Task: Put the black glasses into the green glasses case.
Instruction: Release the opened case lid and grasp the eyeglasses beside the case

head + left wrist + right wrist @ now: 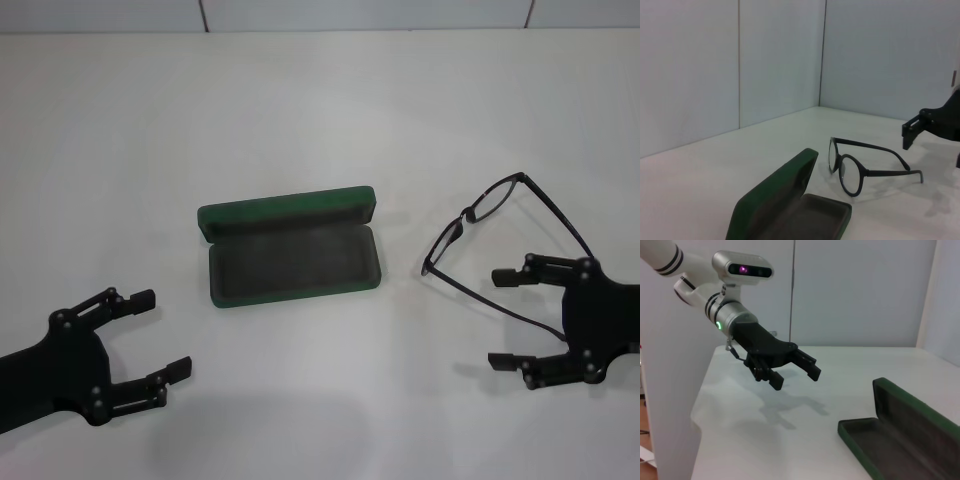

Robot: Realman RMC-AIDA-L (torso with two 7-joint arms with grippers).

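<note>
The green glasses case [292, 260] lies open at the table's middle, lid up at the back, its grey lining empty. It also shows in the left wrist view [780, 210] and the right wrist view [900, 432]. The black glasses [466, 214] stand to its right with the temples unfolded, and also show in the left wrist view [863, 172]. My right gripper [498, 320] is open at the table's right. One temple arm runs below its fingers, untouched as far as I can see. My left gripper [165, 333] is open and empty at the front left, away from the case.
The white table [320, 120] reaches back to a pale wall. The left wrist view shows my right gripper [920, 127] beyond the glasses. The right wrist view shows my left gripper [795, 372] above the table past the case.
</note>
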